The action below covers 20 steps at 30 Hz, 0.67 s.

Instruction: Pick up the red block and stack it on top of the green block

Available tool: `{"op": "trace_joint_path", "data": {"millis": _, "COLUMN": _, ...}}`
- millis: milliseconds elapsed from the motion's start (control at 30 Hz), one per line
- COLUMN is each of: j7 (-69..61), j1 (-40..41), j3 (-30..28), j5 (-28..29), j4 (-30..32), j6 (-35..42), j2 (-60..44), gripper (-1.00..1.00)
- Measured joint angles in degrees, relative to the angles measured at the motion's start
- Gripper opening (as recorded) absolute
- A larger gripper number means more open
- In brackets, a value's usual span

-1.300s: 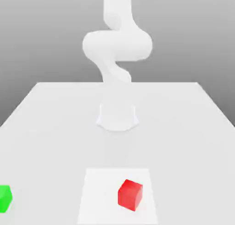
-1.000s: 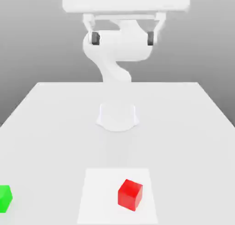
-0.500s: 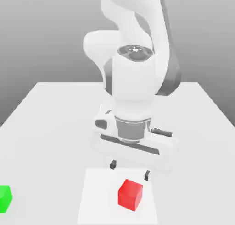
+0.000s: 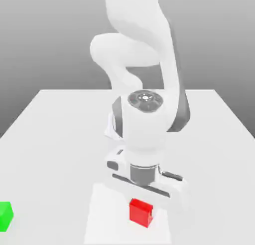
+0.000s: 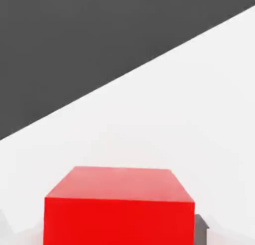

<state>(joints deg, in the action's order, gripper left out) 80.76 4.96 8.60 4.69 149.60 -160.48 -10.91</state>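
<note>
The red block (image 4: 140,212) is seen sitting on the white table (image 4: 60,139), right under the hand of the white arm (image 4: 144,124), on a slightly brighter square patch (image 4: 107,214) of the tabletop near the front edge. The gripper (image 4: 142,209) is lowered straight down over it, so the top of the block is tucked against the underside of the hand and partly covered by it. In the hand view the red block (image 5: 119,209) is found very close up, with a dark grey finger pad (image 5: 200,229) pressed flush against one of its side faces; the other finger is hidden by the block. So the jaws are drawn in and the block is clamped between them, and it looks to be resting on the table, not lifted.

The green block (image 4: 5,215) is spotted way off at the exterior view's left edge, near the front of the table, half cut off by the frame. It's well apart from the red one, with plain white tabletop between the two. Nothing is placed in that stretch, so no obstacle is seen between the blocks. Behind the hand, the arm's own bulky links and base are stacked up toward the back of the table against a grey backdrop.
</note>
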Motion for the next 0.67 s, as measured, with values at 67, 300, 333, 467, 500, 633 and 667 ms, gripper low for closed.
{"op": "trace_joint_path", "data": {"millis": 67, "j7": -1.0, "j1": 0.8, "j3": -0.1, "j5": -1.8, "j4": -0.1, "j6": 3.2, "j2": 3.1, "gripper": -1.0}}
{"op": "trace_joint_path", "data": {"millis": 300, "j7": 1.1, "j1": 11.0, "j3": -10.1, "j5": -6.0, "j4": -9.3, "j6": 9.8, "j2": 0.6, "gripper": -1.0}}
{"op": "trace_joint_path", "data": {"millis": 333, "j7": 1.4, "j1": 12.4, "j3": -11.5, "j5": -6.5, "j4": -10.4, "j6": 10.5, "j2": 0.2, "gripper": -1.0}}
{"op": "trace_joint_path", "data": {"millis": 467, "j7": 2.3, "j1": 18.3, "j3": -16.3, "j5": -9.3, "j4": -16.1, "j6": 11.2, "j2": -5.0, "gripper": -1.0}}
{"op": "trace_joint_path", "data": {"millis": 500, "j7": 2.3, "j1": 20.2, "j3": -16.9, "j5": -10.7, "j4": -18.1, "j6": 9.9, "j2": -8.5, "gripper": -1.0}}
{"op": "trace_joint_path", "data": {"millis": 633, "j7": 2.1, "j1": 21.3, "j3": -17.1, "j5": -11.6, "j4": -19.3, "j6": 8.7, "j2": -10.8, "gripper": 1.0}}
{"op": "trace_joint_path", "data": {"millis": 667, "j7": 2.1, "j1": 21.3, "j3": -17.1, "j5": -11.6, "j4": -19.3, "j6": 8.7, "j2": -10.8, "gripper": 1.0}}
